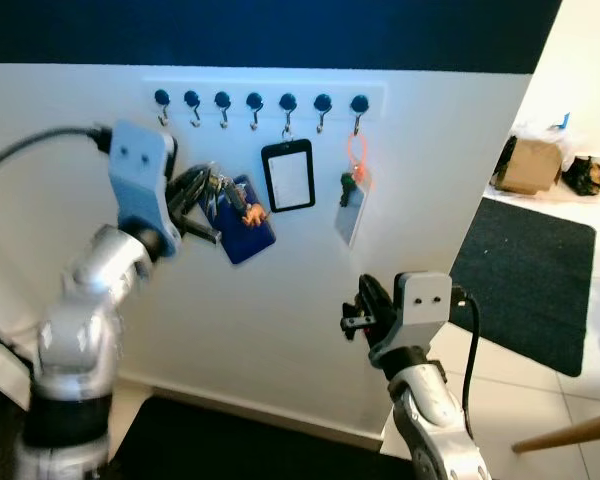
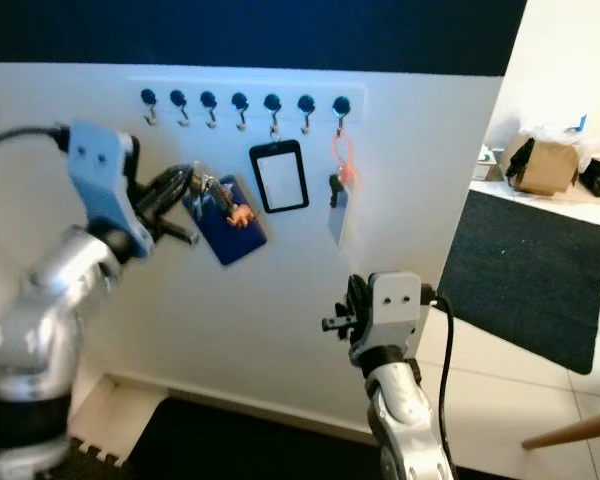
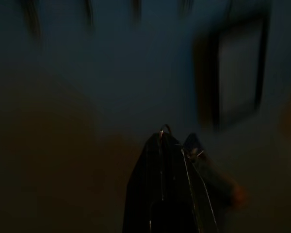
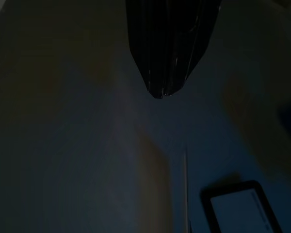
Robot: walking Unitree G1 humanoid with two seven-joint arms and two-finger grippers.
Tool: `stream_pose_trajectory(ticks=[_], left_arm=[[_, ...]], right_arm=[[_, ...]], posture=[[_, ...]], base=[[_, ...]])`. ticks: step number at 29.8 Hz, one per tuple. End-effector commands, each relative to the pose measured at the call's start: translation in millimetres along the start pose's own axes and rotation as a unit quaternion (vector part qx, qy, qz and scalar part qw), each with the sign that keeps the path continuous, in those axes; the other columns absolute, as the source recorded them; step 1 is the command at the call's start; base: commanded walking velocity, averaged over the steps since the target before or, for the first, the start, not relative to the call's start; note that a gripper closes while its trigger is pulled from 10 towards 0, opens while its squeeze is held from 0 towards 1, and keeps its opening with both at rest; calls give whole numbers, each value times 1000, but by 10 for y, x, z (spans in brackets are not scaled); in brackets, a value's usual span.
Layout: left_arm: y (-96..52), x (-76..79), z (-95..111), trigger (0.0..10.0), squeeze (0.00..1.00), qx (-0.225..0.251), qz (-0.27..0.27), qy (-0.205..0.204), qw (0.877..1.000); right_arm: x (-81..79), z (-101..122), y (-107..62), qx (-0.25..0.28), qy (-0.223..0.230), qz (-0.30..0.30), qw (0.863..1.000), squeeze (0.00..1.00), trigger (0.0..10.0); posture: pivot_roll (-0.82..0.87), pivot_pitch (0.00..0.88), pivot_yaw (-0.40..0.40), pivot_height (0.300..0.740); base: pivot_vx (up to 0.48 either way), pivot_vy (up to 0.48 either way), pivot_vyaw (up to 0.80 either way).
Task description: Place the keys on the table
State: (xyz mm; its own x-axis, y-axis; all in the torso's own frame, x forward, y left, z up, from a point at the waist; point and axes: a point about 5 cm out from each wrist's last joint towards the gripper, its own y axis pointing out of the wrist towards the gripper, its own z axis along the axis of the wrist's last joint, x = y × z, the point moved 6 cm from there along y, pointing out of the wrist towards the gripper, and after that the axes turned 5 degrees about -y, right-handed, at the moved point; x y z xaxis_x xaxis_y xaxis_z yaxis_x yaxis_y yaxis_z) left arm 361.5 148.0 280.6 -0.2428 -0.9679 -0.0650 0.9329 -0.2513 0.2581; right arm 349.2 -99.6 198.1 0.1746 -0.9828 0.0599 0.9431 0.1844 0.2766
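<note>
Seven hooks line a white wall. The left gripper is clamped on the keys, lifted clear of the rail for carrying to a table. The right gripper waits low, fingers together.

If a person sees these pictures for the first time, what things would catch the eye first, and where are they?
First the left tool, raised against the white wall and closed on the keys, whose blue tag dangles below. Above runs a row of hooks, where a black badge holder and an orange-looped tag hang. Lower down, the right tool waits before the wall, with a dark mat on the floor to its right.
</note>
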Motion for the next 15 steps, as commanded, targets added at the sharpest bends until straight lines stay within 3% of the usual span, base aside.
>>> stream_pose_trajectory(ticks=[1, 7, 9, 15], left_arm=[[-90, 32, -31, 10000, 0, 1, 13, 15, 1000], [-223, 115, -164, 10000, 0, -21, 11, 11, 1000], [-245, 74, -231, 10000, 0, -28, 26, 13, 999], [-306, 104, -382, 10000, 0, -44, 33, 1, 998]], right_arm=[[23, 37, -36, 12, -9, 0, 1000, 0, 10000], [185, 80, -118, 17, -23, -23, 999, 0, 10000], [364, 30, -218, 7, -28, -61, 998, 0, 10000], [510, -36, -353, -1, -43, -104, 994, 0, 10000]], posture=[[23, 178, 60, 740], [14, 173, 54, 740], [5, 170, 57, 740], [-11, 161, 70, 740]], base=[[0, 0, 0], [0, 0, 0], [0, 0, 0], [0, 0, 0]])
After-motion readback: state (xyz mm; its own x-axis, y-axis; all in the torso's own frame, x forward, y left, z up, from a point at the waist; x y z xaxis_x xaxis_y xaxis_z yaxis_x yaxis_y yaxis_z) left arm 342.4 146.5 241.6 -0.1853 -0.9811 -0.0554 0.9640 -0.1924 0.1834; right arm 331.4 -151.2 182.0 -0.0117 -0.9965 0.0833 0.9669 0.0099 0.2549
